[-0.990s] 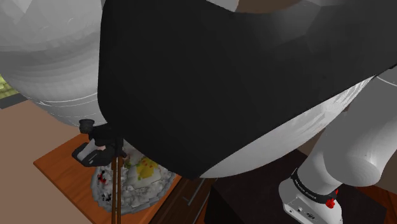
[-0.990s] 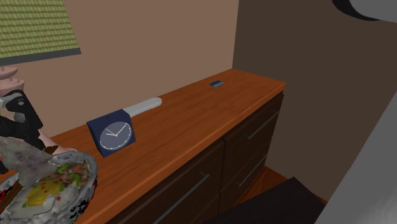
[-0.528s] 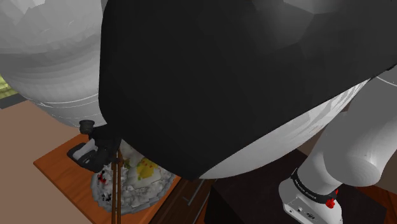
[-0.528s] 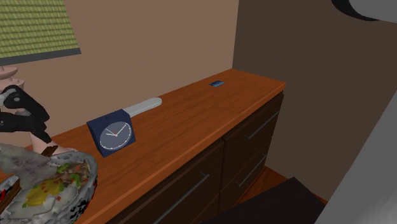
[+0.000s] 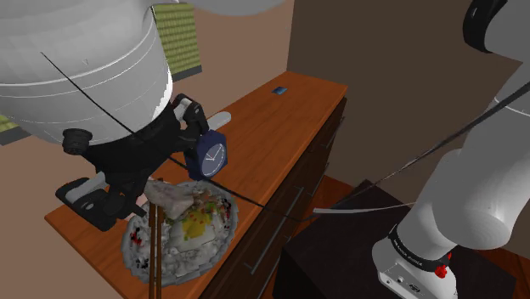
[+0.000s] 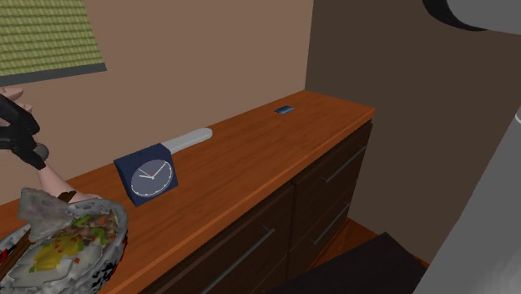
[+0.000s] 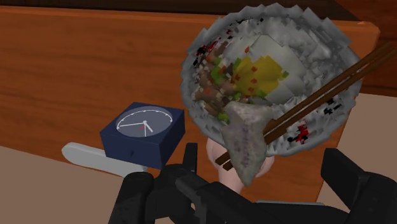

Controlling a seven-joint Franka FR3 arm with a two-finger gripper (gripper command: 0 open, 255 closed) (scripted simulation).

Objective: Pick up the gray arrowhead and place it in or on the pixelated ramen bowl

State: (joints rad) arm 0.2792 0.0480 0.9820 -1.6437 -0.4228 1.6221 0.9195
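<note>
The gray arrowhead lies in the ramen bowl. The gripper is spread and empty above it, so the task seems done.

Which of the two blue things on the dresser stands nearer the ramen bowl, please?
The dark blue clock with the round dial, beside the ramen bowl; the small blue thing lies far along the dresser.

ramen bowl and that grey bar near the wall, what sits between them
The dark blue clock stands between the ramen bowl and the grey bar on the wooden dresser top, seen in the second exterior view.
</note>
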